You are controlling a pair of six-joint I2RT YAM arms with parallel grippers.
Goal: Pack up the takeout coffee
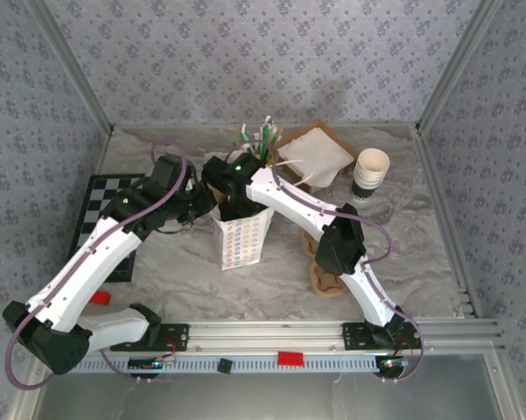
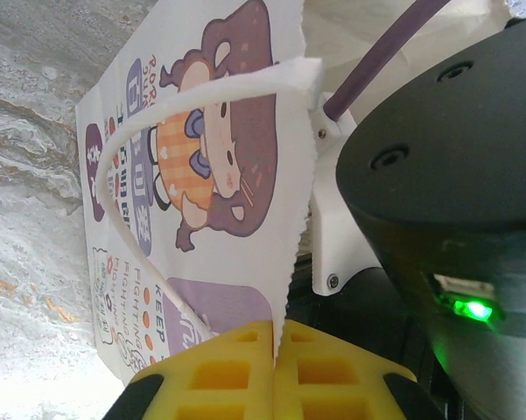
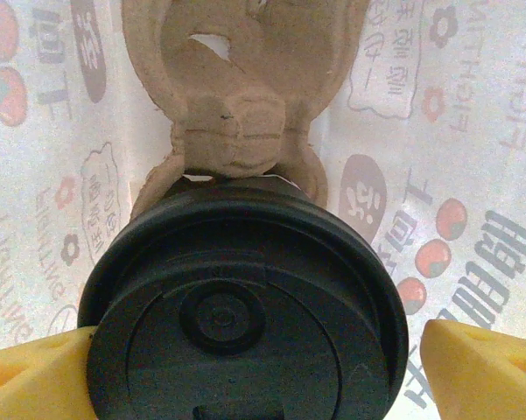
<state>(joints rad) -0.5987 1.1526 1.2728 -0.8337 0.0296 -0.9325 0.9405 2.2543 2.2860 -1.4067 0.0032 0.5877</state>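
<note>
Entry: left arm (image 1: 96,262) is reaching toward the middle of the table, left gripper (image 2: 274,354) clenching the rim of the paper bag (image 2: 201,175). Right arm (image 1: 289,201) is angling down into the bag, right gripper (image 3: 254,367) standing released on either side of the lidded cup (image 3: 245,306).

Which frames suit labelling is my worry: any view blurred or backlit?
Top external: evenly lit, paper bag sharp. Left wrist: bag print crisp, near yellow fingers soft. Right wrist: backlit bag walls wash out the print; black lid dark.
</note>
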